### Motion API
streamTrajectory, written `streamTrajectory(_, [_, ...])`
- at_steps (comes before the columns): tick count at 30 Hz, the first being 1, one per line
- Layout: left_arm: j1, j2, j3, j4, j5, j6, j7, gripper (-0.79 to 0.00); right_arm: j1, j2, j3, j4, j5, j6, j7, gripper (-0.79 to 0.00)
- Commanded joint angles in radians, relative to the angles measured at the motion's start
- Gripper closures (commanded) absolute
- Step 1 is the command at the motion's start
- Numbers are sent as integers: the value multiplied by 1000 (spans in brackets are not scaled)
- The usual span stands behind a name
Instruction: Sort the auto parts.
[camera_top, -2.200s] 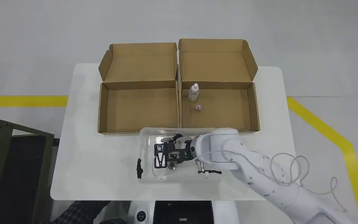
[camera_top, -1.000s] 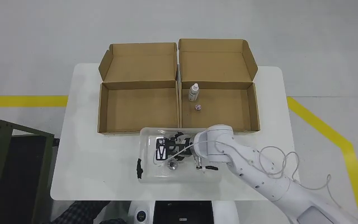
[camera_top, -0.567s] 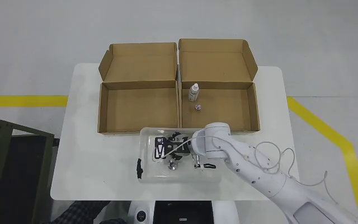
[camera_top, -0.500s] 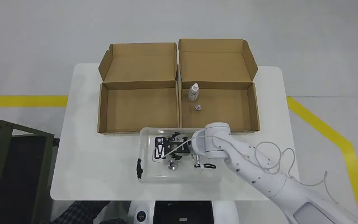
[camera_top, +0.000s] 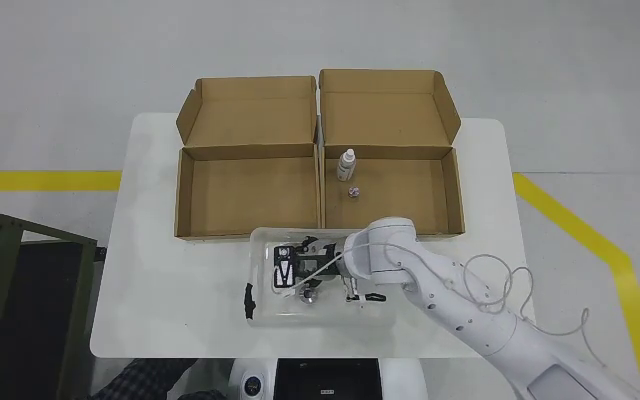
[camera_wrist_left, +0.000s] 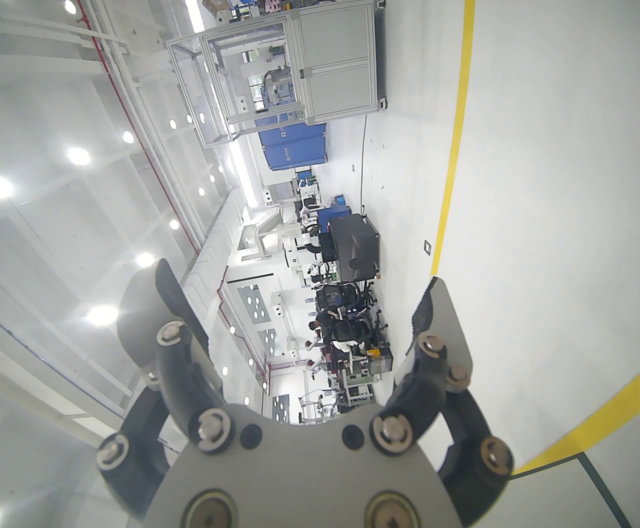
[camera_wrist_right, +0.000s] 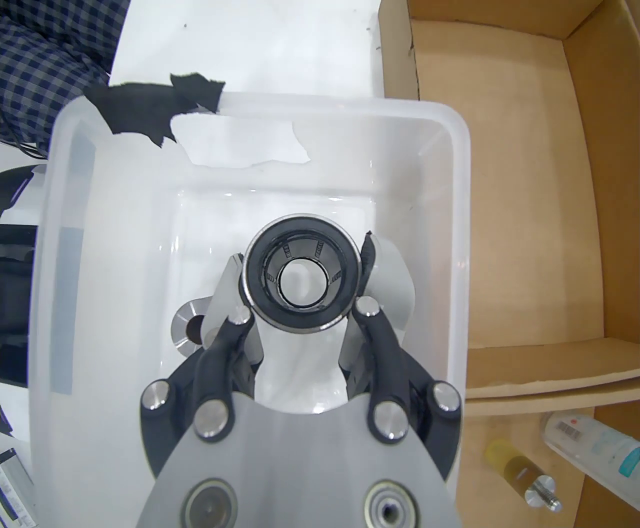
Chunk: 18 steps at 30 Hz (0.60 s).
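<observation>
table (camera_top: 150, 250): two boxes side by side on the far half, walls touching; left box (camera_top: 248, 195) to the left, right box (camera_top: 410, 200) to the right. in right box: bottle (camera_top: 346, 164) by the far left corner, small part (camera_top: 353, 191) just before it. bin (camera_top: 265, 240) on the table just before the boxes, under their shared wall. in bin: right gripper (camera_wrist_right: 300, 260) with sleeve (camera_wrist_right: 301, 305) between its fingers; metal disc (camera_wrist_right: 187, 330) on the bin floor just beside the gripper, on its near side

Looked down on the desk (camera_top: 150, 300) from overhead; closely into the shared bin (camera_wrist_right: 325, 104) from right wrist; outward from left.
</observation>
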Motion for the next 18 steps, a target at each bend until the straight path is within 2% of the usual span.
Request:
streamTrajectory(1, [0,0,0,0,0,0,0,-785,-4,3,10,-16,7,-5,-5,0])
streamTrajectory(18, [0,0,0,0,0,0,0,-785,-45,32,138,-150,84,-43,-78,0])
